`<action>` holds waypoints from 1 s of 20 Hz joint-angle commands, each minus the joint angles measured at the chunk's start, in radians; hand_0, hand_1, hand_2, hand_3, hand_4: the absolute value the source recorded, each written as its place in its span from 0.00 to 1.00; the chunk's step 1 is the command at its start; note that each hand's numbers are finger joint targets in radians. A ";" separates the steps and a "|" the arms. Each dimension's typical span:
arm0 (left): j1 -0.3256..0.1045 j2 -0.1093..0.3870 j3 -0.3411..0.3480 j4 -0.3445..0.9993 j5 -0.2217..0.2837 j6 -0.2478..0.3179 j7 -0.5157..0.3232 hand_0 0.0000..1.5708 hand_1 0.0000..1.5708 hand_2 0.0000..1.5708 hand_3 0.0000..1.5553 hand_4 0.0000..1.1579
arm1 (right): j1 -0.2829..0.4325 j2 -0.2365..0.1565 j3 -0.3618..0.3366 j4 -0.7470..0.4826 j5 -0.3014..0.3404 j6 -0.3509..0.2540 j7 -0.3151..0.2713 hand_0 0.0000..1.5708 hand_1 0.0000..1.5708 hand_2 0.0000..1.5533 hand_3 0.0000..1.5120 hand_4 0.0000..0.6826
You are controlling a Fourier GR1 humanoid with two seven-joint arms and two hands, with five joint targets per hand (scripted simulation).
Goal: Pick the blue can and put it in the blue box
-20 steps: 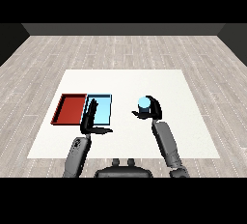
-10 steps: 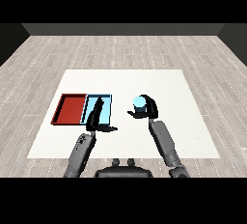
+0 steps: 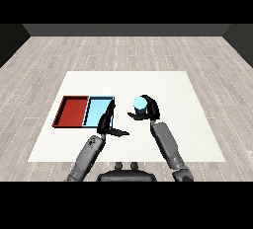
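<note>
Blue can point(image 3: 140, 104) sits in the curled fingers of the right hand point(image 3: 147, 111), just right of the light blue tray point(image 3: 97, 112) that lies beside the red tray point(image 3: 71, 111) on the white table point(image 3: 188, 104), while the left hand point(image 3: 106, 123) hangs with straight fingers over the blue tray's near right edge.

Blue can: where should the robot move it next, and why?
Probably carry it left, toward the light blue tray. The right hand is already curled round the blue can, which is off to the right of that tray, not in it. The left hand hangs at the tray's near right edge, so it may need to move aside.
</note>
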 commanded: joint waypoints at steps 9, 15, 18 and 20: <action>-0.117 0.000 -0.082 0.167 0.105 0.089 -0.006 0.00 0.00 0.00 0.00 0.00 | -0.044 0.003 0.159 0.045 -0.091 -0.093 -0.038 0.90 0.90 0.94 0.90 0.81; -0.111 0.000 -0.143 0.116 0.131 0.142 0.036 0.00 0.00 0.00 0.00 0.00 | -0.058 0.003 0.148 0.082 -0.113 -0.070 -0.057 0.92 0.92 0.94 0.90 0.81; -0.188 0.000 -0.155 0.241 0.195 0.158 -0.030 0.00 0.00 0.00 0.00 0.00 | -0.104 0.003 0.152 0.090 -0.124 -0.101 -0.035 0.92 0.92 0.94 0.91 0.83; -0.221 0.000 -0.225 0.298 0.256 0.197 -0.094 0.00 0.00 0.00 0.00 0.00 | -0.073 0.003 0.244 0.030 -0.149 -0.166 -0.026 0.91 0.91 0.94 0.91 0.81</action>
